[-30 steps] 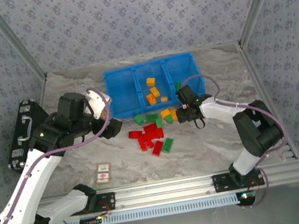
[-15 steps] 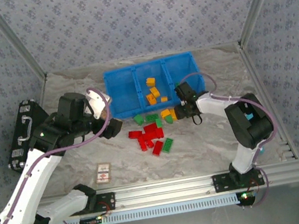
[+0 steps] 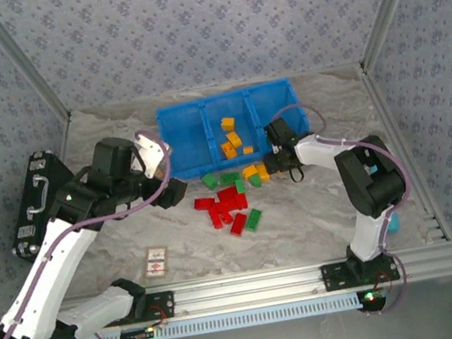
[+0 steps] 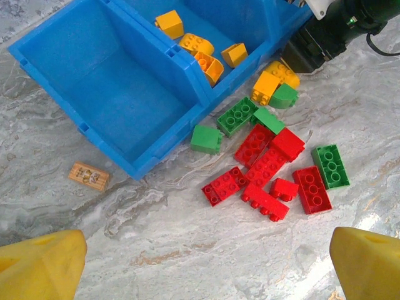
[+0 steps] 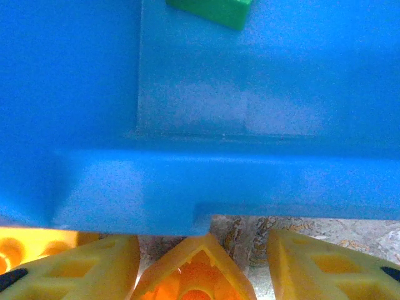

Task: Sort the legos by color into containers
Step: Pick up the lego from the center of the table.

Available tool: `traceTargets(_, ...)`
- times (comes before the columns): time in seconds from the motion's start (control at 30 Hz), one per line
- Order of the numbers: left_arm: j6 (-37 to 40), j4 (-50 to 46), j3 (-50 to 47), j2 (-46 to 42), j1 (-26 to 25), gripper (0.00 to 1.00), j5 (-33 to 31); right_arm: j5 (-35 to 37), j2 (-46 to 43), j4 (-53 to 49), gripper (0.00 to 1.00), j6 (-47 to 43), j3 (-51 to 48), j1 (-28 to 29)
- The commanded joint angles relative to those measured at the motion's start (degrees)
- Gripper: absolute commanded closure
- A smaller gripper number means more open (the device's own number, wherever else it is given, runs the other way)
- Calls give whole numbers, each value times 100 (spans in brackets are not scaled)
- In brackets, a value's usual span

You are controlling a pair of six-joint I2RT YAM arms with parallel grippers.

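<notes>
Marble: a grey-veined tabletop (image 3: 302,217) walled in by blue-grey patterned paper; I watch it from above and through both wrist cameras.
Bin: the blue bin (image 3: 187,141) sits toward the far side of the table, with two inner walls making three compartments side by side.
Middle compartment: several orange bricks (image 4: 200,50) lie in it.
Right compartment: through the right wrist camera I see one green brick (image 5: 209,9) beyond the blue wall.
Loose pile: red bricks (image 4: 269,169) cluster on the marble just in front of the bin, with green bricks (image 4: 237,115) among and around them.
Left arm: the left gripper (image 4: 204,264) hangs above the table near the bin's left front corner, its fingers spread wide and released.
Right arm: the right gripper (image 5: 200,275) is low at the bin's near wall. Its fingers flank an orange brick (image 5: 190,259) on the table. A sliver of marble shows on the brick's right side, and I cannot tell whether they pinch it.
Tile: a tan tile (image 4: 89,176) lies flat just beside the bin's left corner.
Card: a printed card (image 3: 156,260) lies toward the near edge, well apart from the pile.
Case: a black case (image 3: 37,199) lies at the table's left edge.
</notes>
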Motion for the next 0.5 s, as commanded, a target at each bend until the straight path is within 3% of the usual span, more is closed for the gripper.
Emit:
traceTargets(0.0, 48, -6, 134, 37, 29, 0, 54, -88, 70, -85, 47, -95, -14, -61)
traceTargets(0.33, 35, 16, 180, 25, 28, 0, 98, -143, -186, -131, 63, 21, -366, -61)
traceTargets(0.47, 47, 68, 132, -41, 29, 0, 120, -114, -573, -267, 66, 139, -578, 11)
